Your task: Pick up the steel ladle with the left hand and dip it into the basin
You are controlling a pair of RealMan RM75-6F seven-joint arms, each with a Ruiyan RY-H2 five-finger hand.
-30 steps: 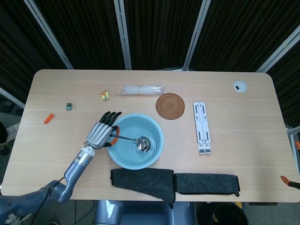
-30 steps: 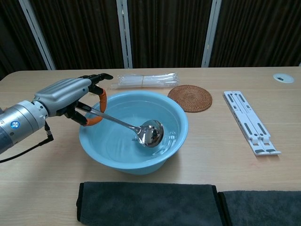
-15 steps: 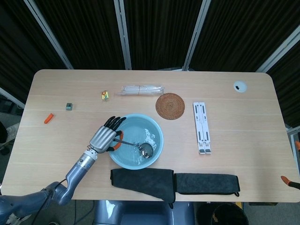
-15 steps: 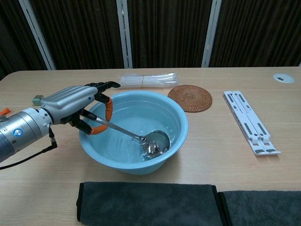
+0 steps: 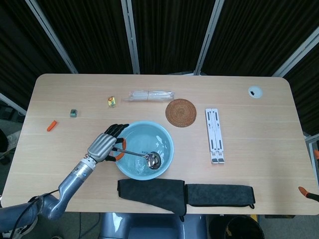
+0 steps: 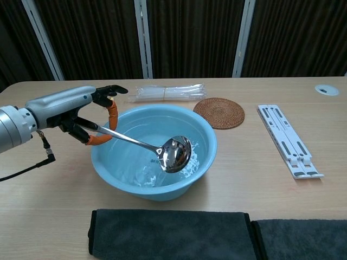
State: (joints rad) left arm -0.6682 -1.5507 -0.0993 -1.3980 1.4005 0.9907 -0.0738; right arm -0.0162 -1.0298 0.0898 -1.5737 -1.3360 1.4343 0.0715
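Observation:
A light blue basin (image 5: 164,138) (image 6: 203,130) holding water stands on the table's near middle. My left hand (image 5: 103,144) (image 6: 70,105) is at its left rim and grips the handle of the steel ladle (image 5: 153,160) (image 6: 174,154). The ladle's stem runs down to the right, and its shiny bowl hangs over the rippling water inside the basin, tilted toward me. My right hand's fingers show at the head view's right edge.
A round woven trivet (image 5: 181,112) (image 6: 219,112) and a clear plastic packet (image 5: 149,95) (image 6: 168,91) lie behind the basin. A white folding stand (image 5: 214,135) (image 6: 287,141) is to the right. Two dark cloths (image 5: 152,193) (image 6: 168,234) line the near edge. Small items (image 5: 73,113) sit far left.
The left hand has drawn back to the left and lifted the ladle's bowl up out of the water; the water now ripples and splashes.

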